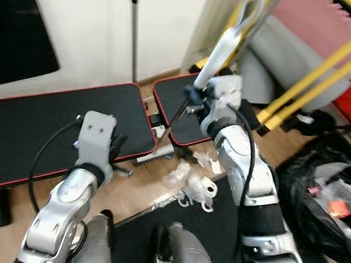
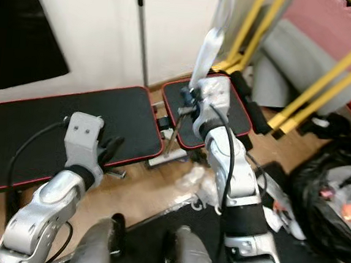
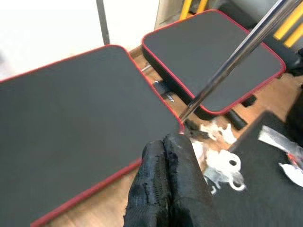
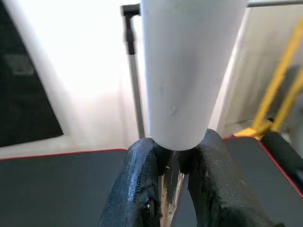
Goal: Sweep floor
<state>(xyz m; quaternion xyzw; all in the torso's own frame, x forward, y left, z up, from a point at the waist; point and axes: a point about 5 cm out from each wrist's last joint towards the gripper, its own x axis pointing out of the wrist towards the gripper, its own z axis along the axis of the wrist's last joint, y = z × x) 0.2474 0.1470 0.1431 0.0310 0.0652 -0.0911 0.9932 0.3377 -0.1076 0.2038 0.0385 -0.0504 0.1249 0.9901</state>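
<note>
The broom handle [image 1: 216, 52] is standing nearly upright in front of the robot, a thick white grip at the top narrowing into a thin silver pole [image 3: 232, 64] that is slanting down toward the wooden floor [image 1: 140, 187]. Its lower end is reaching the floor between the two bench pads, just beside the scattered litter; the sweeping head itself is too hidden to make out.

The right gripper [image 4: 173, 165] is clamping the handle just below the white grip, its two black fingers [image 4: 135, 189] pressing in from either side with the pole between them. The right arm is raised over the smaller pad.

The left gripper [image 3: 165, 175] is hovering above the near edge of the large pad, its fingers pressed together and holding nothing.

Pale scraps of plastic litter [image 1: 192, 185] are lying on the floor near the pole's foot, some on the bare wood and some touching the edge of a black floor mat [image 1: 214, 246].

A long black bench pad with red piping [image 1: 46, 132] is stretching across the left of the scene, and a smaller matching pad [image 1: 180, 110] is sitting just beside it, with metal hardware in the gap between them. Both are crowding the strip of floor where the litter is lying. A thin dark pole [image 1: 134, 29] is leaning against the pale wall behind. To the right, yellow tubing [image 1: 325, 71] is angling past a grey cushion, and a black bag [image 1: 326, 206] of rubbish is slumping on the floor.
</note>
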